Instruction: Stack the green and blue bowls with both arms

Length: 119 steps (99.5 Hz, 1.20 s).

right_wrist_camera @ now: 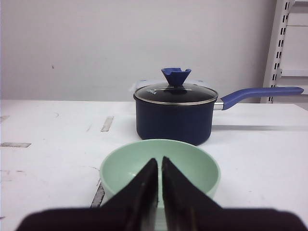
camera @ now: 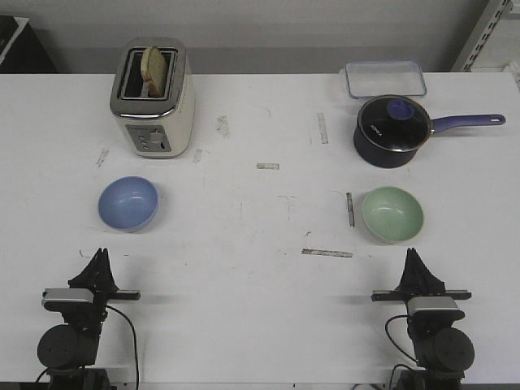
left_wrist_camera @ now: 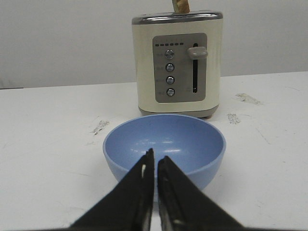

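White surface (camera: 260, 227) with scuff marks and strips of tape carries all the things, and a pale wall stands behind it. At the far left stands a cream toaster (camera: 152, 97) with a slice of bread (camera: 153, 70) in its slot. At the far right stands a dark navy saucepan (camera: 392, 130) with a glass lid and a long handle, and a clear lidded container (camera: 385, 79) is just behind it. The blue bowl (camera: 128, 203) lies on the left side, just ahead of the left gripper (camera: 99, 258), not touching it. The green bowl (camera: 392, 214) lies on the right side, just ahead of the right gripper (camera: 413, 260). Both grippers have their fingers together and hold nothing. Small white writing on the saucepan is too small to read.
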Each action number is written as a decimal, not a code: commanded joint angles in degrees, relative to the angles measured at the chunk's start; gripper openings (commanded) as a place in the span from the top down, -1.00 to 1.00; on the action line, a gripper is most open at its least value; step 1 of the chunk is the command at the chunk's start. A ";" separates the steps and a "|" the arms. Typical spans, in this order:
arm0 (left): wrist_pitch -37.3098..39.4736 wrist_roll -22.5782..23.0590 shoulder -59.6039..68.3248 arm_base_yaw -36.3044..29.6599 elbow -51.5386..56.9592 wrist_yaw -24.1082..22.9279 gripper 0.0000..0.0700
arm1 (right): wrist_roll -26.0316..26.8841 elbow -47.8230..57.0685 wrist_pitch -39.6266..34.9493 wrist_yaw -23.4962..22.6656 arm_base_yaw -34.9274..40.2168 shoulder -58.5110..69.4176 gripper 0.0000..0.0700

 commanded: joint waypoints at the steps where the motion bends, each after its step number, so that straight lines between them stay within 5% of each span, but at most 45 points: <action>1: 0.70 0.00 -0.11 0.04 -1.20 0.02 0.99 | -0.07 -0.09 0.81 0.20 0.02 0.04 0.97; 92: 0.70 0.00 -0.11 0.04 -1.20 0.02 0.99 | 3.85 6.12 6.82 -0.24 0.02 2.12 0.97; 119: 0.70 0.00 -0.11 0.04 -1.20 0.02 0.99 | 3.85 15.08 -3.87 -0.24 0.02 12.79 0.97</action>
